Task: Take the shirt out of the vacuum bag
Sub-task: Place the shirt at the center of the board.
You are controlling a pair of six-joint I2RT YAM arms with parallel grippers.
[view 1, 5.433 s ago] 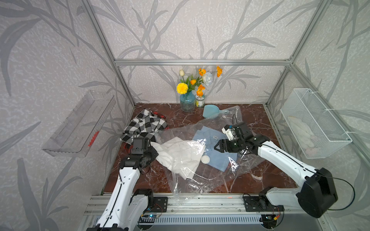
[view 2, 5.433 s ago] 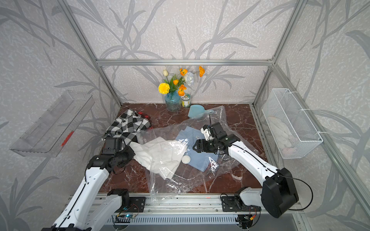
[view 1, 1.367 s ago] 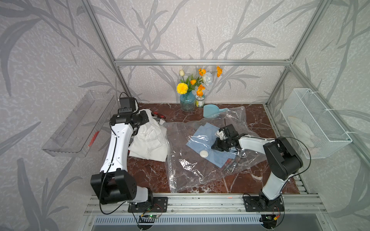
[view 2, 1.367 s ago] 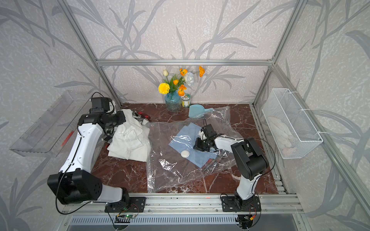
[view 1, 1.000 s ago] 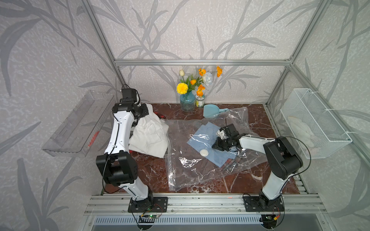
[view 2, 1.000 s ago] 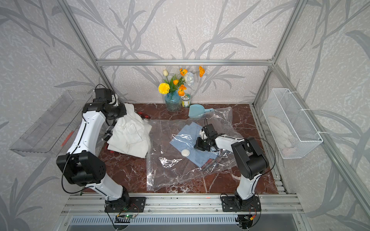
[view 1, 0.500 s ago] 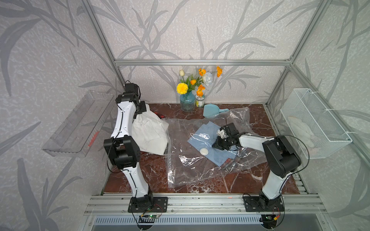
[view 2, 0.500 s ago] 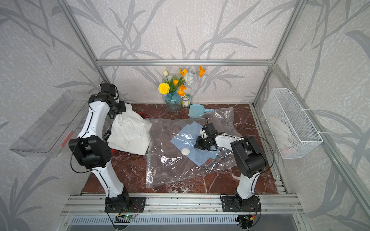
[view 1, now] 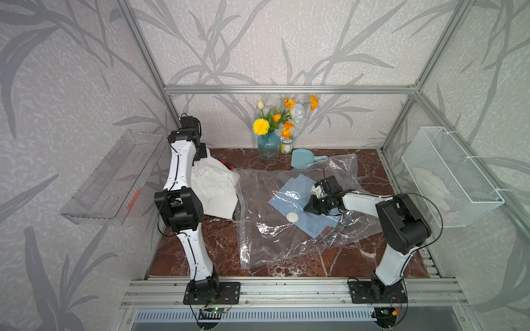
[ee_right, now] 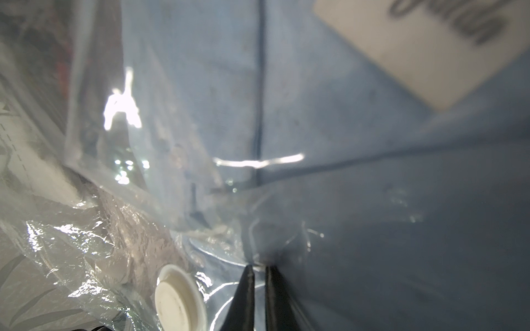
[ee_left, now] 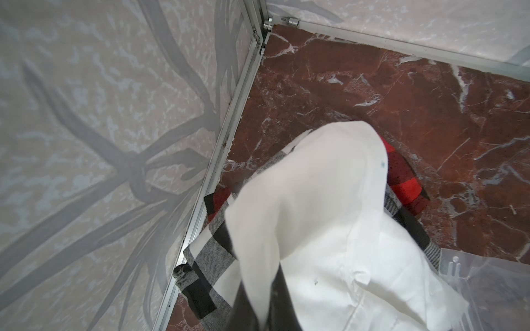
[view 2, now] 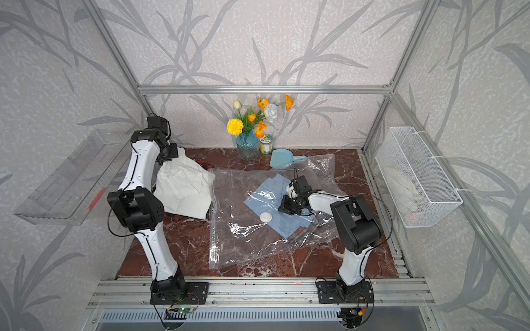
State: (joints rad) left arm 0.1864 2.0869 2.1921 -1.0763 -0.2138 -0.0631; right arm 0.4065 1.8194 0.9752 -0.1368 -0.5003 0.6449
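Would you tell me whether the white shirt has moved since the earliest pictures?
Yes. The white shirt has moved left and back: from in front of the vase to its left, outside the vacuum bag.

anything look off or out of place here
The white shirt hangs bunched from the left gripper, draped over a checked cloth in the far corner. A blue garment lies inside the crumpled vacuum bag.

Left arm (view 1: 180,160) high, right fingers (ee_right: 243,298) low (pinched)

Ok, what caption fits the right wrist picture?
Right gripper pinches the clear vacuum bag over a blue garment, beside the white valve cap.
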